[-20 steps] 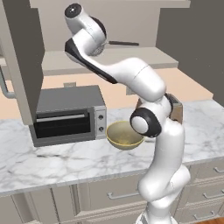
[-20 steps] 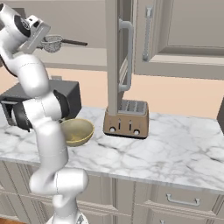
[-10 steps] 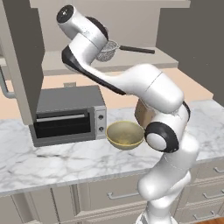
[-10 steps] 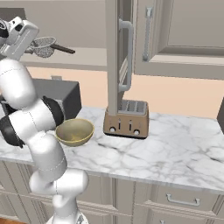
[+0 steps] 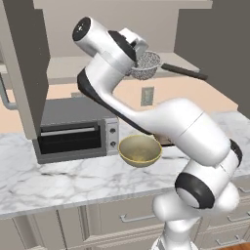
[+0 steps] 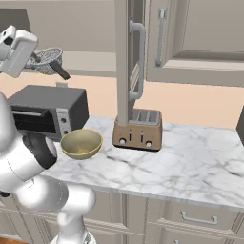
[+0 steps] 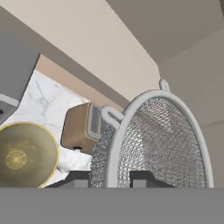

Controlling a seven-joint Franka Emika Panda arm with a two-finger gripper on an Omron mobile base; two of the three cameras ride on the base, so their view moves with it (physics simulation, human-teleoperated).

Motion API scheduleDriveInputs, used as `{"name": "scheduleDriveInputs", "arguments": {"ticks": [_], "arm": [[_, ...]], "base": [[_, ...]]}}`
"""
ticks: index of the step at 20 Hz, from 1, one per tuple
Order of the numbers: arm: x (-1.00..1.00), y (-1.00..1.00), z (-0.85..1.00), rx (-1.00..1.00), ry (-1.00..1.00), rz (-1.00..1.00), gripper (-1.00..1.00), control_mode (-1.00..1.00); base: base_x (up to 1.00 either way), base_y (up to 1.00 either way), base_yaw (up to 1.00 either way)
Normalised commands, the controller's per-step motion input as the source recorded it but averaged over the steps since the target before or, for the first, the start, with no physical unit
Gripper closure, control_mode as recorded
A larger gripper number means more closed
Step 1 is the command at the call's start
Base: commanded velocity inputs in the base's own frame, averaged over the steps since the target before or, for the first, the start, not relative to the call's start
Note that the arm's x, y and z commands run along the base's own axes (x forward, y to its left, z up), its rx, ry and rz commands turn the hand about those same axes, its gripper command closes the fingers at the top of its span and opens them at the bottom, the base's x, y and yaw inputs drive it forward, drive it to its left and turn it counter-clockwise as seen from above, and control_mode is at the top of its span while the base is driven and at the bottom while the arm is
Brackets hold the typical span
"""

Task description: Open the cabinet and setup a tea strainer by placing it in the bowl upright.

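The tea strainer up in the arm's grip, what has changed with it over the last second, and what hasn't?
The arm has swung the small grey mesh tea strainer down and out from the open cabinet, and its thin dark handle now points away from the arm. The gripper jaws stay shut on its rim, nothing let go. The yellowish-olive bowl, dark toaster oven and brown toaster stayed put on the marble counter.
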Motion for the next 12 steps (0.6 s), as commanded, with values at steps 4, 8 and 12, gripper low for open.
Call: {"name": "scheduleDriveInputs", "arguments": {"ticks": [4,8,12], "arm": [[-0.91,-0.25,-0.36,0.05,0.03,-0.18,1.00,-1.00],[-0.43,-0.14,-0.41,0.09,0.00,0.00,1.00,-1.00],[0.00,-0.68,-0.39,0.03,0.00,0.00,1.00,-1.00]], "base": [[0.00,0.00,0.00],[0.00,0.00,0.00],[0.00,0.00,0.00]]}}
